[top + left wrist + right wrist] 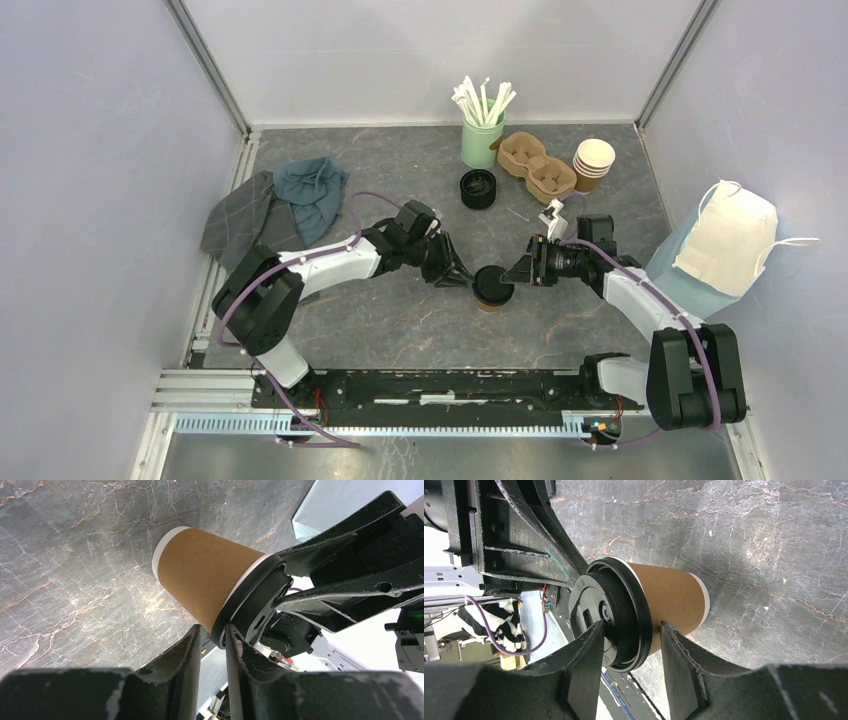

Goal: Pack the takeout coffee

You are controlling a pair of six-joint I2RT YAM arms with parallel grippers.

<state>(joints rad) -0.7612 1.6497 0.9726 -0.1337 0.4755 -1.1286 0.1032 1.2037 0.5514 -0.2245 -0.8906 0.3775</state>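
Observation:
One takeout coffee (pixel 492 286), a brown paper cup (pixel 200 575) with a black lid (pixel 609 615), stands upright mid-table between both arms. From the left, my left gripper (pixel 466 280) has its jaws drawn narrow on the lid's rim (pixel 214 630): one finger under the rim against the cup wall, the other on the lid's top. From the right, my right gripper (pixel 516 272) straddles the same rim (pixel 631 625). One finger lies over the lid's top and the other beside the cup wall (pixel 674 600), with a small gap to the rim.
At the back stand a stack of black lids (pixel 478 188), a moulded cup carrier (pixel 537 165), stacked lidless cups (pixel 593 163) and a green cup of wrapped sticks (pixel 482 125). Cloths (pixel 280 205) lie at the left. A white bag (pixel 730 235) is at the right wall.

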